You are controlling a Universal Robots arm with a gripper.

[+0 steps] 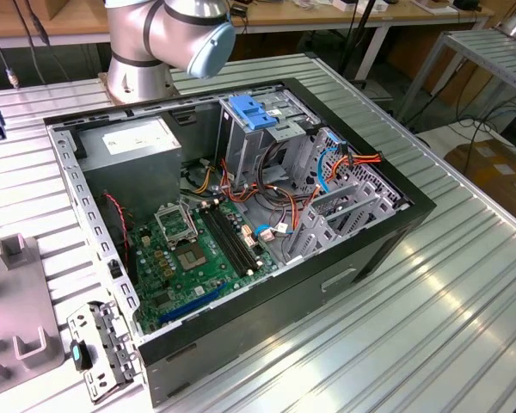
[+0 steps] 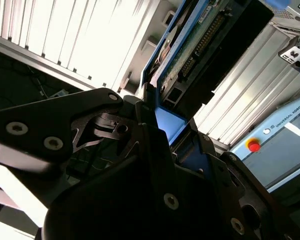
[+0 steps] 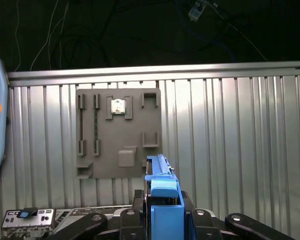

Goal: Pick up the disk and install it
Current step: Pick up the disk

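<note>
Gripper [image 3: 163,222] clamped on disk [image 3: 162,187], edge-up abv table [image 3: 240,125]

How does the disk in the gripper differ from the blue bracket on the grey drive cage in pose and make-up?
The disk is clamped in the gripper, above the ribbed table; the blue bracket sits atop the grey cage inside the computer case. The disk shows a green circuit board and connector pins between blue rails; the bracket is slotted blue plastic throughout. Both have blue plastic parts.
</note>
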